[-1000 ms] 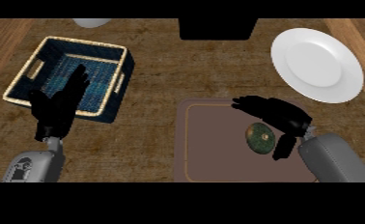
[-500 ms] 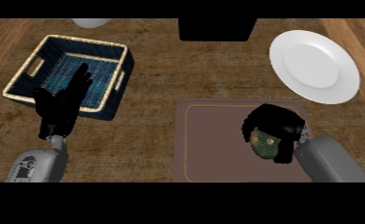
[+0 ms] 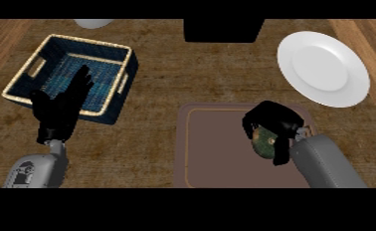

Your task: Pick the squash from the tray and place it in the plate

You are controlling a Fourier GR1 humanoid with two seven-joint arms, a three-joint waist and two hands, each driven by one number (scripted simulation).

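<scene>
A dark green squash (image 3: 263, 141) lies on the brown tray (image 3: 213, 145) at the lower middle of the head view. My right hand (image 3: 273, 119) is over the squash with its fingers curled round it, hiding part of it. The white plate (image 3: 324, 68) stands at the upper right, apart from the tray. My left hand (image 3: 61, 106) rests open, fingers up, at the left, over the near corner of a basket.
A dark blue basket (image 3: 73, 76) with a tan rim sits at the upper left. A black block (image 3: 223, 30) stands at the top middle, and a pale round object (image 3: 93, 23) shows at the top left edge.
My right hand has moved down over the squash and curled its fingers round it. The left hand has stayed where it was.
</scene>
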